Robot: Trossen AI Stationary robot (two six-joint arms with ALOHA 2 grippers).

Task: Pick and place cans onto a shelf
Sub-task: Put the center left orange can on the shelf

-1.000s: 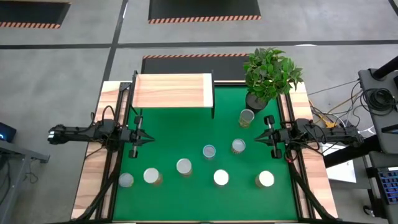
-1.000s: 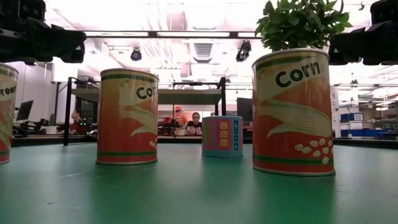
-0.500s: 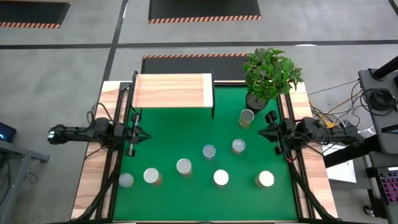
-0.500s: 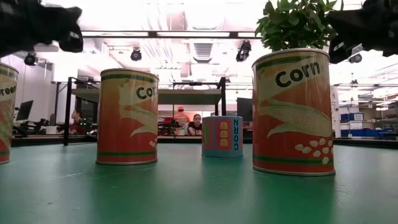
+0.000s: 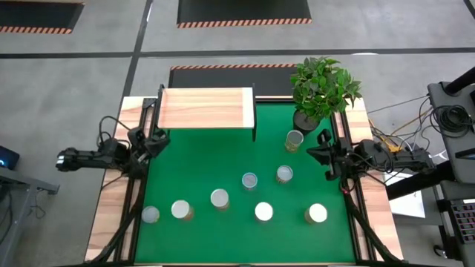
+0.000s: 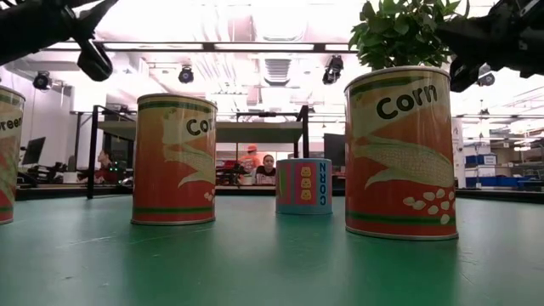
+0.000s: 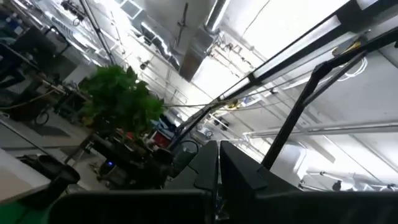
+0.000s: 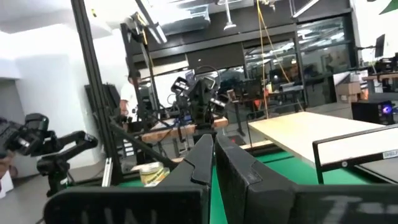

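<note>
The left tool (image 5: 152, 141) sits at the left edge of the green bench (image 5: 200, 167), fingers pressed together, holding nothing. The right tool (image 5: 323, 148) sits at the right edge, also closed and empty. The cans (image 5: 249, 180) all stand upright, round tops up, spread over the bench's near half. The shelf (image 5: 205, 108) lies at the far left, its long side running left to right.

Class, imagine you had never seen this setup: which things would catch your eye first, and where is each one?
The bright green mat-covered table stands out first, with eight small silvery-topped cans scattered upright across its near half. At the far edge stand the light wood plank shelf on black legs, bare, and a leafy green potted plant in the far right corner.
</note>
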